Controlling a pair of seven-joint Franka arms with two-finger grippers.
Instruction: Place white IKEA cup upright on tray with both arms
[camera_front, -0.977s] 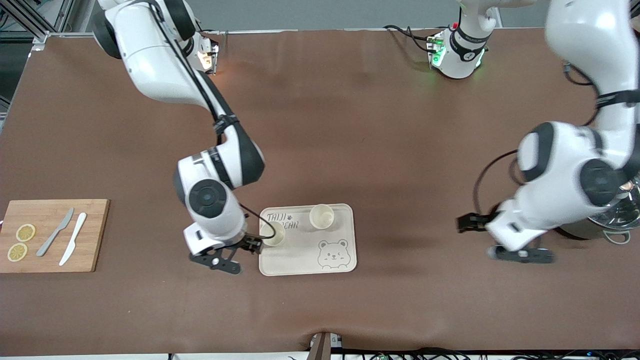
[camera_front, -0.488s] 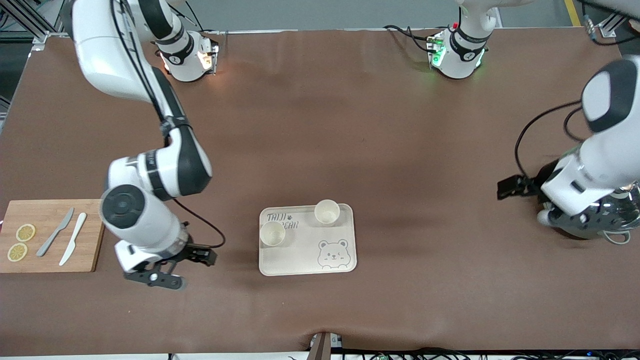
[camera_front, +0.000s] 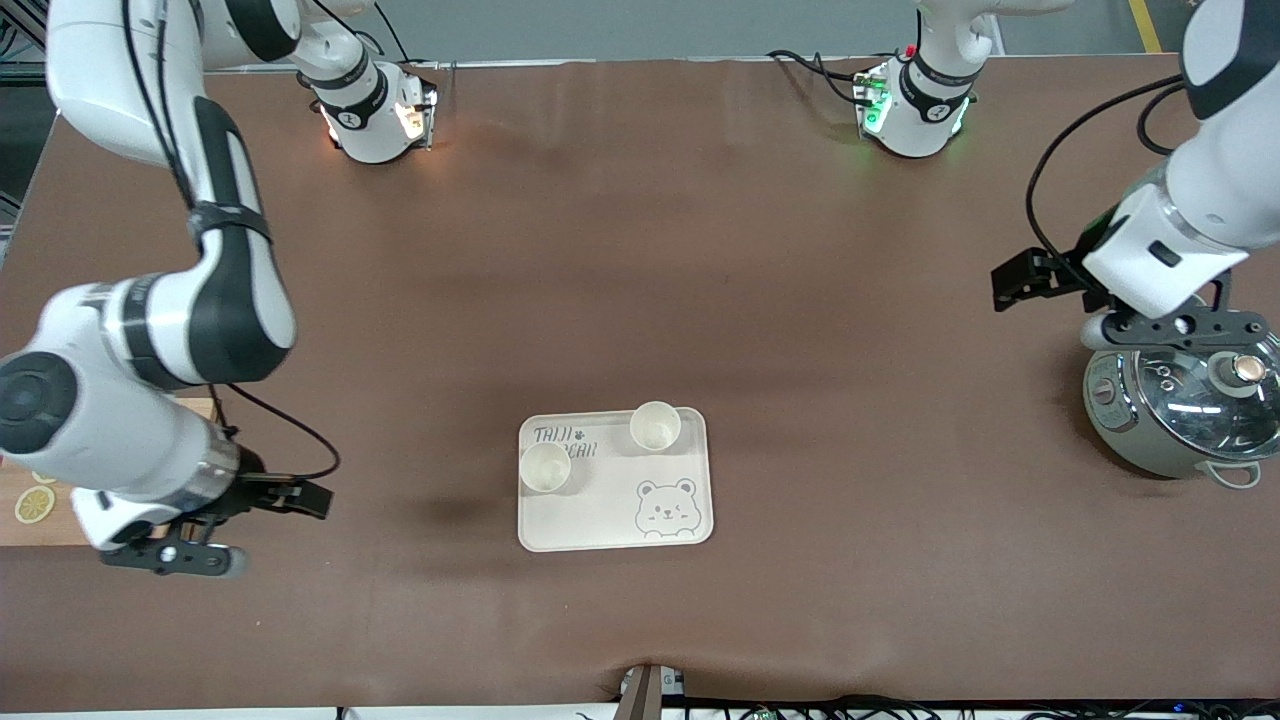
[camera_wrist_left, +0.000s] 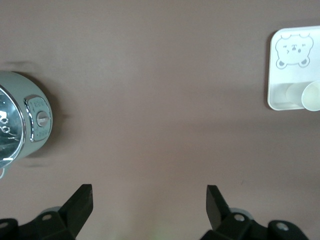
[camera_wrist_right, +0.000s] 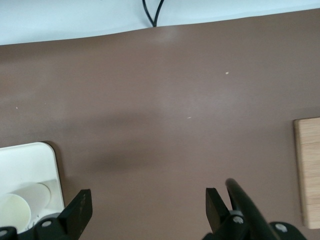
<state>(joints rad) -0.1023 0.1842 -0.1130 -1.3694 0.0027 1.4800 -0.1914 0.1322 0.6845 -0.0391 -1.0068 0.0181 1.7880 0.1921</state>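
Front view shows you both arms pulled away from the tray (camera_front: 690, 470) since a second ago: the right tool (camera_front: 170, 555), which was at the tray's edge beside one cup then, now hangs over the brown desk (camera_front: 640, 300) at the right arm's end, next to the wooden cutting board (camera_front: 30, 525), and the left tool (camera_front: 1170, 328) has gone from over bare desk to above the steel pot (camera_front: 1185, 410) at the left arm's end. Both white cups have not shifted; you see them upright on the tray, the first cup (camera_front: 546, 467) next to the "TAIJI BEAR" lettering (camera_front: 565, 442) and the second cup (camera_front: 655, 427) at the tray's edge farther from the front camera, the two apart from each other. The grey bear face (camera_front: 666, 507) lies nearer the front camera than the second cup. In the right wrist view your right tool (camera_wrist_right: 150, 212) has its fingers (camera_wrist_right: 77, 210) spread wide with nothing between them, over bare desk, with the tray's corner and a cup (camera_wrist_right: 12, 210) to one edge and the board's end (camera_wrist_right: 307, 170) to the other. In the left wrist view your left tool (camera_wrist_left: 150, 205) is likewise spread wide and holds nothing, with the pot (camera_wrist_left: 22, 125) and the tray (camera_wrist_left: 280, 65) well apart. A lemon slice (camera_front: 33, 505) shows on the board, mostly hidden by the right arm (camera_front: 150, 330). Nothing stands between either tool and the tray.
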